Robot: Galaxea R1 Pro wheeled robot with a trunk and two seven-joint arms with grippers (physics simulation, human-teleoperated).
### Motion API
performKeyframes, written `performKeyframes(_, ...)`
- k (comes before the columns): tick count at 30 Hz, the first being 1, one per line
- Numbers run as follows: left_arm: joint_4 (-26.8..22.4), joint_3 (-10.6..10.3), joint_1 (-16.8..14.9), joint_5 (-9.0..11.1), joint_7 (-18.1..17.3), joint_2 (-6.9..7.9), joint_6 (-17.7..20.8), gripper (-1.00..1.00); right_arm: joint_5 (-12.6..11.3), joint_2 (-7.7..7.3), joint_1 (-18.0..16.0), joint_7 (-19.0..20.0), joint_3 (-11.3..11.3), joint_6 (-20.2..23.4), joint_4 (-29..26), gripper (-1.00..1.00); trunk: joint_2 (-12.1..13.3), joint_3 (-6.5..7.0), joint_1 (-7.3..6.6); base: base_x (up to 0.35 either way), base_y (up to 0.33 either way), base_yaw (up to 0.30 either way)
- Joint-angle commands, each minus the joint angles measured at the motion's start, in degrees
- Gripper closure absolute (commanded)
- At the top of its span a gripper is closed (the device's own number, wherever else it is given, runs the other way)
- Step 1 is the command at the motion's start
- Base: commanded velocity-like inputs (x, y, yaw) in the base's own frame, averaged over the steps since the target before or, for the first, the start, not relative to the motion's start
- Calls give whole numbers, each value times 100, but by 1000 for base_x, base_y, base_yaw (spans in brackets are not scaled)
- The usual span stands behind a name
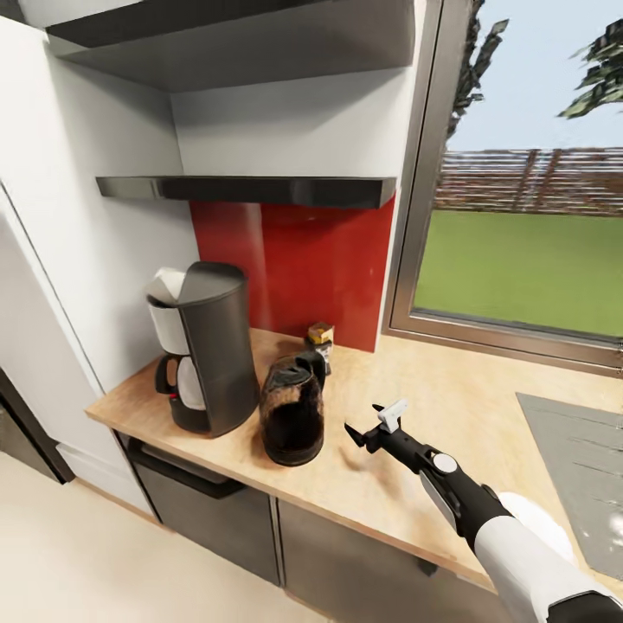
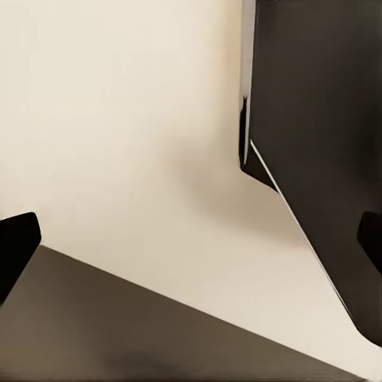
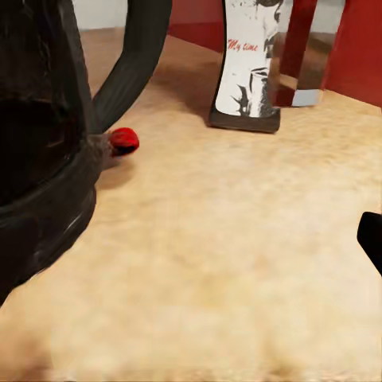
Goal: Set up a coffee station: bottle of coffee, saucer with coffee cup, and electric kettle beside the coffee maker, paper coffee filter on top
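Kitchen corner on my head camera: white walls, a red backsplash (image 1: 303, 268) and a window (image 1: 528, 234) looking onto grass, with the light wood countertop (image 1: 450, 407) running below them over grey cabinet fronts (image 1: 216, 519). Up on the wall I see the kitchen shelf (image 1: 251, 189), a thin black slab, bare along the part I can see, with a higher black shelf (image 1: 216, 30) above it.

Farthest left on the counter stands the coffee maker (image 1: 203, 346), upright, with the paper coffee filter (image 1: 167, 283) lying white on its top. Just beside it, to its right, sits the electric kettle (image 1: 292, 408), dark glass, upright. Behind the kettle, close to the backsplash, is the bottle of coffee (image 1: 320, 339); my right wrist camera shows its white label (image 3: 251, 60) and the kettle's handle (image 3: 131, 60) close in front.

Further right, my right gripper (image 1: 374, 421) hovers over bare counter just beside the kettle, jaws spread wide and holding nothing. A grey inset panel (image 1: 575, 467) lies at the far right of the counter.

My left wrist camera sees pale floor and a dark cabinet edge (image 2: 318, 159); two dark fingertips (image 2: 16, 247) sit far apart with nothing between them.
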Motion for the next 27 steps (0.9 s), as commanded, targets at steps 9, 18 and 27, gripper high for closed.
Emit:
performKeyframes(9,0,-49,-6,44,6,6,-39,-100,-62,-11,-6,0,31,-6,-7,-100,-7,-8,-2,-169,53,0)
performKeyframes(18,-46,-58,-26,35,-23,53,-111,-100,-62,-29,-6,-26,-11,-14,-26,-100,-7,22,-2,-5,1,-45)
performKeyframes(27,-73,-75,-45,-20,-29,68,-129,-100,-58,-38,-6,-47,-31,-23,-29,-100,-7,95,-2,0,0,-179)
